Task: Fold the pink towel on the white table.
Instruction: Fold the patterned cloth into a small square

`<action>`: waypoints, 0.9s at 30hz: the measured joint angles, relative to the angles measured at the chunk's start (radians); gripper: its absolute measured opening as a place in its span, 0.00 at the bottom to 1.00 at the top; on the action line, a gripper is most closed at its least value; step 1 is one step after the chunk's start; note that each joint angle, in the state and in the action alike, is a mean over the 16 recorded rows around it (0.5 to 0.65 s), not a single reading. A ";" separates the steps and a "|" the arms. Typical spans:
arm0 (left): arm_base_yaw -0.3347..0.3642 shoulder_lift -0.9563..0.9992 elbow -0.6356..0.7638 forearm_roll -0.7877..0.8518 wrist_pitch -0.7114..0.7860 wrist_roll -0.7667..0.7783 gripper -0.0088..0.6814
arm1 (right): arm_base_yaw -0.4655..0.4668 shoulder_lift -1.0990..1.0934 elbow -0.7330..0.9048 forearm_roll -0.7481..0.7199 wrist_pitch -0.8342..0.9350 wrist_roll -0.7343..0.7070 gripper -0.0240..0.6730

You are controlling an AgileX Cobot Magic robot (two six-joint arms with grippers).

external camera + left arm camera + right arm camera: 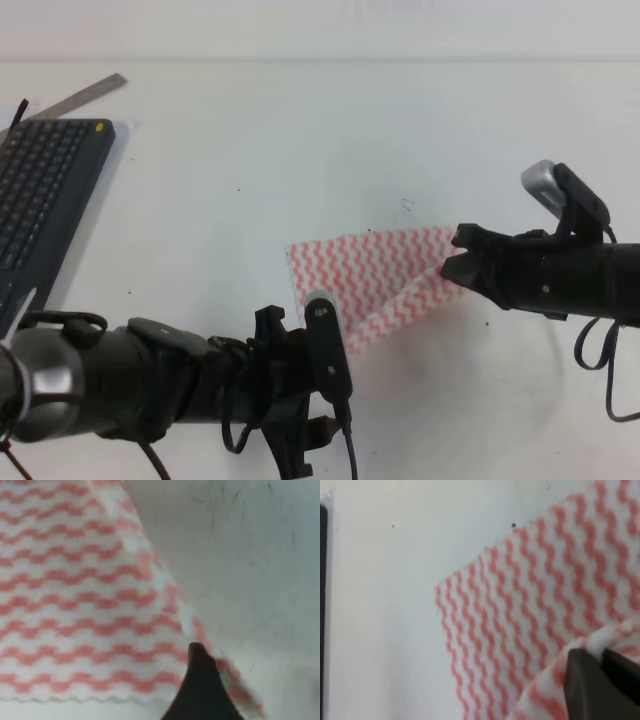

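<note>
Two grippers work the first fold: right gripper (458, 254) jaws clamped on the pink towel (375, 280) corner, lifting it off the white surface (300, 140); left gripper (300, 395) jaw state unclear at the near edge; next, carry corner across.

No text, label, brand or number is readable; the keys of the keyboard (40, 200) are too blurred.
</note>
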 joint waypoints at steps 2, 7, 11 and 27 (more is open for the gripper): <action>0.000 -0.001 0.000 -0.013 0.001 0.016 0.08 | -0.007 0.000 -0.001 0.000 0.004 -0.001 0.03; 0.000 -0.001 0.000 -0.043 -0.002 0.057 0.08 | -0.021 -0.002 -0.001 0.000 0.017 -0.003 0.03; 0.000 0.000 -0.005 -0.068 -0.006 0.083 0.07 | -0.022 0.001 -0.001 0.000 0.028 -0.006 0.03; 0.000 0.015 -0.096 -0.079 -0.014 -0.045 0.07 | -0.024 0.003 -0.001 0.000 0.037 -0.009 0.03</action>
